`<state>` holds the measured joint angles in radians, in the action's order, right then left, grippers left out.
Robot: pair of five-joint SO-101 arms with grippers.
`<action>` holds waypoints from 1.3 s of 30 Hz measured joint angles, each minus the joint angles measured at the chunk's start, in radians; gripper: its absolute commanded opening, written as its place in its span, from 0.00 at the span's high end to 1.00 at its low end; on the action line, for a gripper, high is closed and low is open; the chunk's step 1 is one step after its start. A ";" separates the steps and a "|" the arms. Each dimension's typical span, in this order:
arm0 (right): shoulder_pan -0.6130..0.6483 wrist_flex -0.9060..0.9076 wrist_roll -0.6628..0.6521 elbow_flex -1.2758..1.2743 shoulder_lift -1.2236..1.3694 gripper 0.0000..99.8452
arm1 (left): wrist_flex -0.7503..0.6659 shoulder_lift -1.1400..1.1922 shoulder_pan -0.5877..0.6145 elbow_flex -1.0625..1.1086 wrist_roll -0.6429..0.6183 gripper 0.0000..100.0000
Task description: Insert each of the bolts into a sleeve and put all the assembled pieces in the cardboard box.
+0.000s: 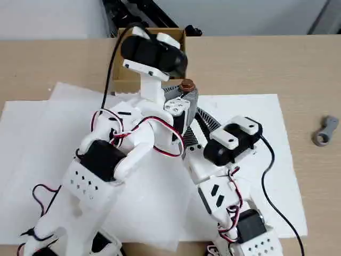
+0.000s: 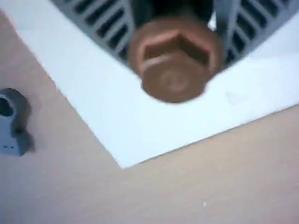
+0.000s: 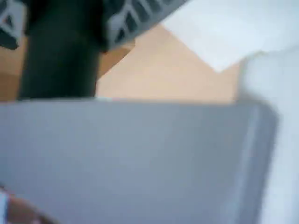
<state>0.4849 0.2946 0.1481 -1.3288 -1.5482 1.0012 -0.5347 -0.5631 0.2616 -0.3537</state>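
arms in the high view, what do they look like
Left arm and right arm have white shells, black motor blocks, and looping red and black wires; a black cable runs from each wrist. The left one's fingers are grey and slatted.

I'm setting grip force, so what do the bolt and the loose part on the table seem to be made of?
The bolt looks like brown plastic: it has a matte, evenly coloured hexagonal head with no metallic glint. The loose part also looks like plastic, dull grey and uniform in colour, with softly rounded edges. I cannot tell whether either part is printed or moulded.
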 measured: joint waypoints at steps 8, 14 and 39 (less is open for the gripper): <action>0.000 -0.003 0.000 0.006 -0.005 1.00 | 0.083 0.014 -0.002 -0.044 -0.069 0.86; 0.009 -0.003 -0.002 0.006 -0.003 1.00 | 0.091 0.015 0.071 -0.129 -0.072 0.86; -0.087 -0.141 0.057 0.709 1.033 1.00 | 0.559 0.014 0.516 -0.555 0.044 0.86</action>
<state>0.3974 0.1534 0.2048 -0.6199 -0.5155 1.5597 -0.5209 -0.0476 -0.2938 -0.3092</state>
